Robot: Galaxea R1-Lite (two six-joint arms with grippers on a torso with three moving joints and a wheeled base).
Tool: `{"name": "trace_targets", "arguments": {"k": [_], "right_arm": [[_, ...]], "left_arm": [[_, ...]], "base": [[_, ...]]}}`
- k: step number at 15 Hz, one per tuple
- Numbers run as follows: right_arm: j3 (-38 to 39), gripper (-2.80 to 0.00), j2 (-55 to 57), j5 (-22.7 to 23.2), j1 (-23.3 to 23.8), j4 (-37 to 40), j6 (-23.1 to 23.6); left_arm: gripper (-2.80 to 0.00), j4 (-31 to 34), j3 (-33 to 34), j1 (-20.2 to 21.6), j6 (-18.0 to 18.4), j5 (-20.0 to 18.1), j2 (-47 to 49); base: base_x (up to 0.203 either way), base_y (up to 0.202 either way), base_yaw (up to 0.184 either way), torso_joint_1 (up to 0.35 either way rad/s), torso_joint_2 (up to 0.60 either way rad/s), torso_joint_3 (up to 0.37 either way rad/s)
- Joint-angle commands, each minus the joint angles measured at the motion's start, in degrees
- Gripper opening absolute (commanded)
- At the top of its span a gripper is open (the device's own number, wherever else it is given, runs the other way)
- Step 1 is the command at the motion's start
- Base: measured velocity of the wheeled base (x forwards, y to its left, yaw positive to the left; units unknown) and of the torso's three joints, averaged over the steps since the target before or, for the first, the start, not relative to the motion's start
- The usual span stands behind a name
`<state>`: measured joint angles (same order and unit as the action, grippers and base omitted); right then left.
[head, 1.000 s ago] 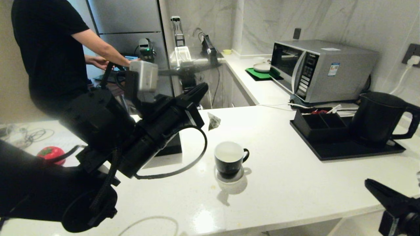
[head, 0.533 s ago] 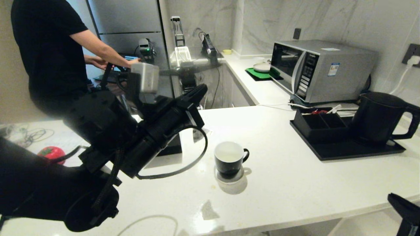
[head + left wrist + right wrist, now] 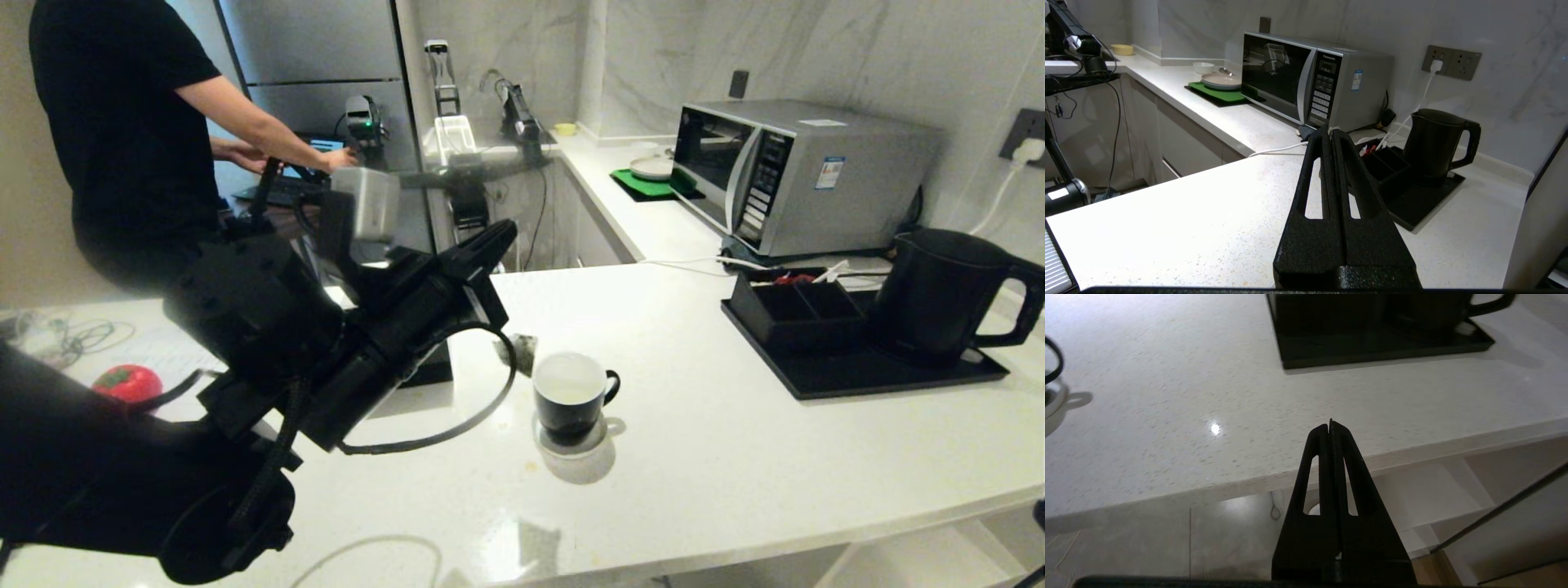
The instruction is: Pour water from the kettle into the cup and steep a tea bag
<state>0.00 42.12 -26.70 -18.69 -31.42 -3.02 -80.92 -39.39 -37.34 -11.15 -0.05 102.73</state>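
Left gripper (image 3: 504,231) hangs raised over the counter (image 3: 694,457) with its jaws pressed together, holding the tea bag by its string; its bulky arm and a looping cable cover part of the tea bag (image 3: 522,349), which hangs just left of the cup (image 3: 571,400). Right gripper (image 3: 1330,424), also closed but empty, is low at the counter's near edge. One cup stands on a small coaster with pale water (image 3: 569,384) inside. One kettle (image 3: 939,294) rests on one black tray (image 3: 857,371), well to the cup's right, beside one microwave (image 3: 800,171). One person (image 3: 122,122) stands behind.
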Motion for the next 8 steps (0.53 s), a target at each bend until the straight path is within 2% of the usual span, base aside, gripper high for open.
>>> {"name": "trace_targets", "arguments": {"k": [1, 2, 5, 8], "right_arm": [[0.0, -2.80, -2.0, -0.1, 1.0, 0.2, 0.0], [0.0, -2.80, -3.1, -0.2, 1.0, 1.4, 0.1], [0.0, -2.80, -5.1, -1.7, 3.4, 5.7, 4.9], [0.0, -2.80, -6.0, -3.0, 7.7, 10.4, 5.1]], "left_arm": [[-2.80, -0.5, 0.0, 0.0, -0.1, -0.2, 0.0], [-2.80, -0.5, 0.0, 0.0, -0.1, -0.4, 0.0], [-2.80, -0.5, -0.2, -0.1, -0.1, -0.7, 0.6], [-2.80, -0.5, -0.3, -0.1, -0.1, -0.7, 1.0]], "base": [[0.000, 0.000, 0.000, 0.000, 0.00, 0.000], [0.000, 0.000, 0.000, 0.000, 0.00, 0.000], [0.000, 0.000, 0.000, 0.000, 0.00, 0.000], [0.000, 0.000, 0.000, 0.000, 0.00, 0.000]]}}
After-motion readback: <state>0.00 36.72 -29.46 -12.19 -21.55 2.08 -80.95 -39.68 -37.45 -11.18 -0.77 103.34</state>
